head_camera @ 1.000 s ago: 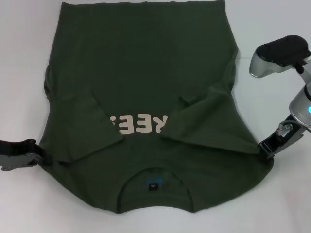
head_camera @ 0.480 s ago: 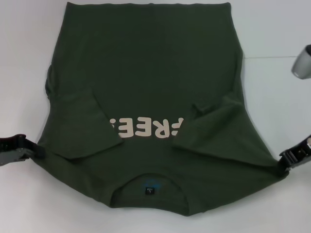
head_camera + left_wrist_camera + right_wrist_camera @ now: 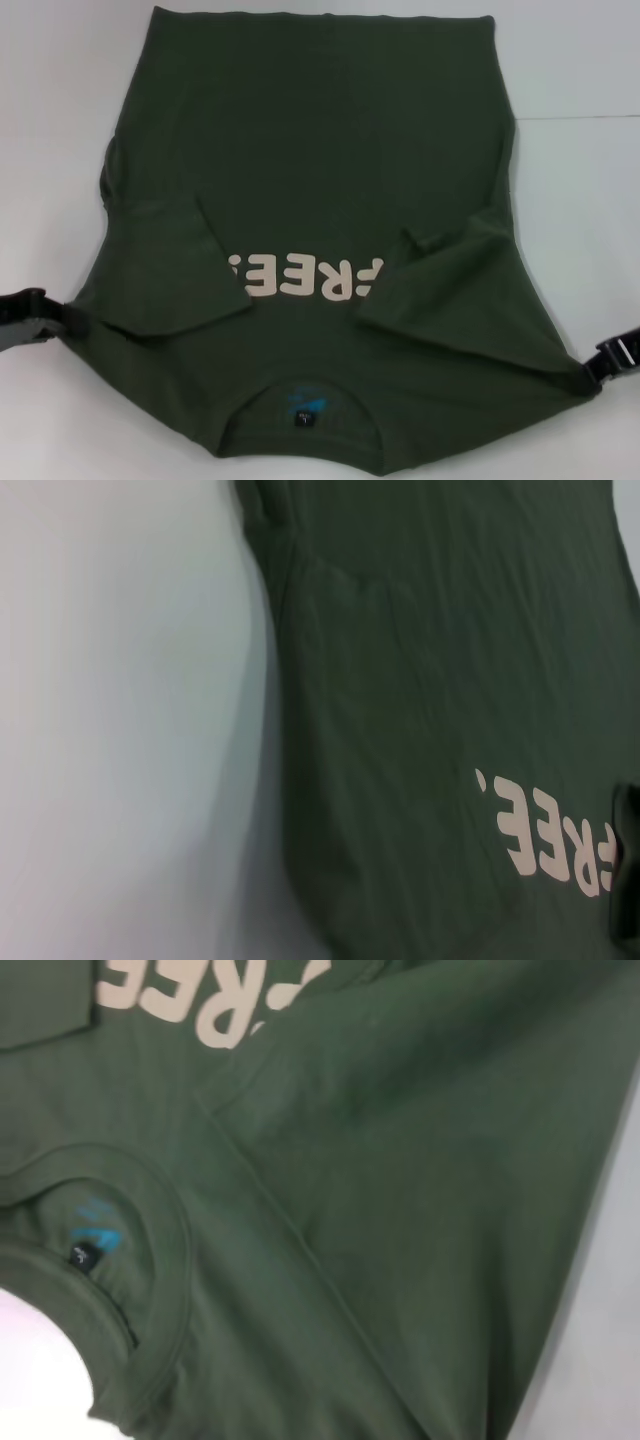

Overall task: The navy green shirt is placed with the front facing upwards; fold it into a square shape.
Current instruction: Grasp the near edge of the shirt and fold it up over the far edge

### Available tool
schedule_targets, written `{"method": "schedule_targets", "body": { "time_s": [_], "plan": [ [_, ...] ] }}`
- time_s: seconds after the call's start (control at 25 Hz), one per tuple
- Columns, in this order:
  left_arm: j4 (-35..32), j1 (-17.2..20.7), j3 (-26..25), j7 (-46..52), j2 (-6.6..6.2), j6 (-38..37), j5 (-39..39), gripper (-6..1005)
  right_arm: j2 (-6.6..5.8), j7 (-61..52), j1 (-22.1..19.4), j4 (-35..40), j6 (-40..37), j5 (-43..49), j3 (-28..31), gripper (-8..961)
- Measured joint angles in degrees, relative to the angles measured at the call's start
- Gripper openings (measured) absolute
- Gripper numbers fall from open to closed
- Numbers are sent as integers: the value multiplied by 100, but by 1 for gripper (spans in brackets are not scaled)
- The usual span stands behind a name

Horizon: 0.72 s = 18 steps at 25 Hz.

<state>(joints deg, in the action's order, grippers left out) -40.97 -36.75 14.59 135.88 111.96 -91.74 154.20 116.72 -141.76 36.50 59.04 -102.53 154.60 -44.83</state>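
Note:
The navy green shirt (image 3: 320, 150) lies front up on the white table, collar (image 3: 300, 395) nearest me and hem at the far side. Its cream lettering (image 3: 305, 278) shows between two sleeves folded inward, one (image 3: 170, 270) on the left and one (image 3: 450, 285) on the right. My left gripper (image 3: 62, 320) is shut on the left shoulder corner. At the right shoulder corner my right gripper (image 3: 598, 368) is shut on the cloth, which is drawn taut between the two. The left wrist view shows shirt cloth (image 3: 420, 680), the right wrist view the collar (image 3: 150, 1260) and lettering (image 3: 215, 1010).
White table (image 3: 580, 220) surrounds the shirt on both sides, with a faint seam line (image 3: 580, 118) at the right. A small dark label (image 3: 303, 417) with blue print sits inside the collar. The shirt's near edge lies close to the table's front.
The right gripper moved outward and toward me, dragging the shirt nearer. The shoulders spread wider, more lettering shows, and the right arm's upper part left the view.

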Motion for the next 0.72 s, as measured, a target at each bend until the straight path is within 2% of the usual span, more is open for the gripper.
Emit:
{"method": "schedule_targets", "body": {
  "time_s": [0.4,0.56,0.72],
  "plan": [
    [-393,323,-88,-139,-54,-905,16,28,-31,692,-313,-122,-657,-8,732,13],
    [-403,392,-89,-215,-56,-1351,32,29,-62,919,-378,-292,-869,-13,852,13],
    [-403,428,-118,-237,-55,-1461,24,29,-111,1021,-375,-526,-857,-16,894,13]
  ]
}}
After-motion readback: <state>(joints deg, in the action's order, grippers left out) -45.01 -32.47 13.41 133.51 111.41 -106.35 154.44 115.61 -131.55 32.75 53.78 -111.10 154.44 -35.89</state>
